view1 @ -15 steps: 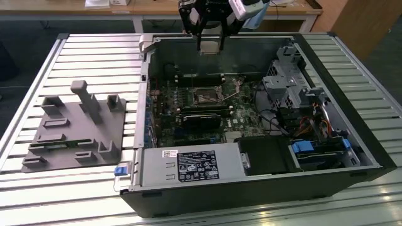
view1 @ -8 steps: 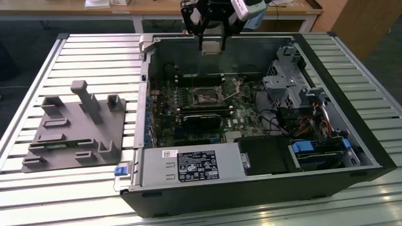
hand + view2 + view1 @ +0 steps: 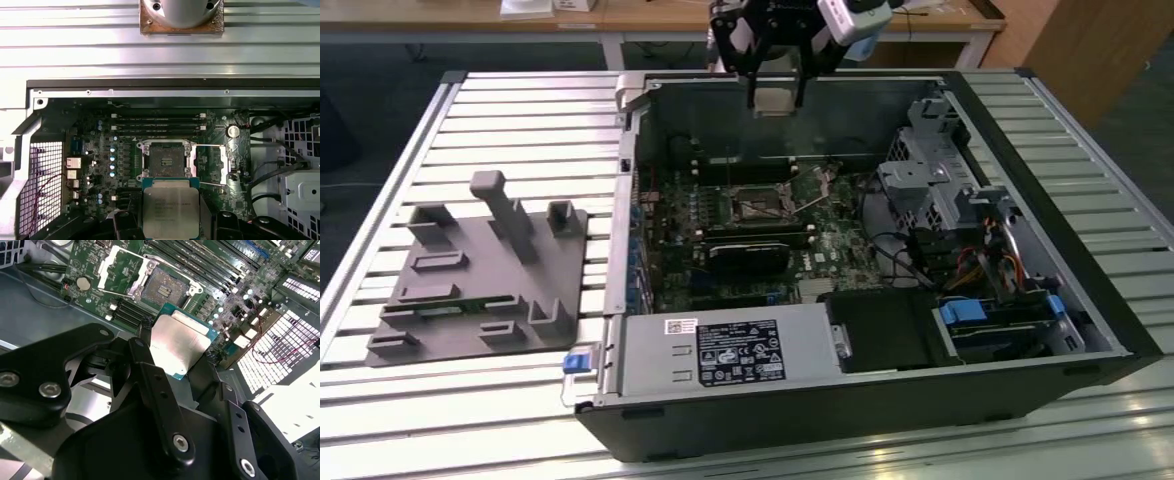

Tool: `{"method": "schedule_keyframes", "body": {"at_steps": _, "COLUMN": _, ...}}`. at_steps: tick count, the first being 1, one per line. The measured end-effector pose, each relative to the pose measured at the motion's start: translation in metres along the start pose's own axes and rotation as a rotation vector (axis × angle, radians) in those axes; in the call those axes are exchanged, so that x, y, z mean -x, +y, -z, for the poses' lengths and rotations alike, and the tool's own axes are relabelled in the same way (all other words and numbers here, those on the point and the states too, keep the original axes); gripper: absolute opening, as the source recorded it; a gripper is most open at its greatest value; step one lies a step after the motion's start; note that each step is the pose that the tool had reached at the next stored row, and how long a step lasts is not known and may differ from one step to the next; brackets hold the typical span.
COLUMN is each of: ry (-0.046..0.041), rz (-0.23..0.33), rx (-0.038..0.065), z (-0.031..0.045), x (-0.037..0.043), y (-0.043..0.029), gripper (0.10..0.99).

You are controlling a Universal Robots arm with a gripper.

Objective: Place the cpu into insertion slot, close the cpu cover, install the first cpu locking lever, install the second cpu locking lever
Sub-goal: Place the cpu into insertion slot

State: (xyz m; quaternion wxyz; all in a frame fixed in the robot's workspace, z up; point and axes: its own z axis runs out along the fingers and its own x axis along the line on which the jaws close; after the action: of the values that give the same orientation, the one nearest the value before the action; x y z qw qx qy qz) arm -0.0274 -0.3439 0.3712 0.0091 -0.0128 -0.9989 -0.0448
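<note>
My gripper (image 3: 774, 92) hangs over the back wall of the open computer case (image 3: 854, 420). It is shut on the cpu (image 3: 182, 346), a flat square chip with a dull silver top, clamped by its edges between the black fingers (image 3: 150, 370). In the first wrist view the cpu (image 3: 171, 212) sits just short of the insertion slot (image 3: 166, 160), still well above the board. That slot (image 3: 165, 290) lies bare, silver-framed with a dark centre. The cpu cover (image 3: 226, 165), a thin silver frame, is swung open beside the slot (image 3: 754, 203); it shows as well in the second wrist view (image 3: 107, 267).
Long black memory slots (image 3: 160, 122) run beside the socket. A black card (image 3: 747, 250), the power supply (image 3: 720, 350) and a drive cage (image 3: 947, 190) crowd the case. A grey fixture block (image 3: 480, 270) stands on the slatted table at the exterior view's left.
</note>
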Motion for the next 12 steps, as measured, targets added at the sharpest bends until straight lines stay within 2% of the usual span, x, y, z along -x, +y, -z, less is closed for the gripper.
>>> {"method": "schedule_keyframes", "body": {"at_steps": 6, "ry": -0.0001, "rz": -0.001, "rx": 0.000, "z": -0.0008, "x": 0.0023, "y": 0.0001, "gripper": 0.541}}
{"method": "schedule_keyframes", "body": {"at_steps": 12, "ry": -0.0065, "rz": -0.072, "rx": -0.001, "z": -0.0015, "x": 0.0024, "y": 0.0002, "gripper": 0.541}}
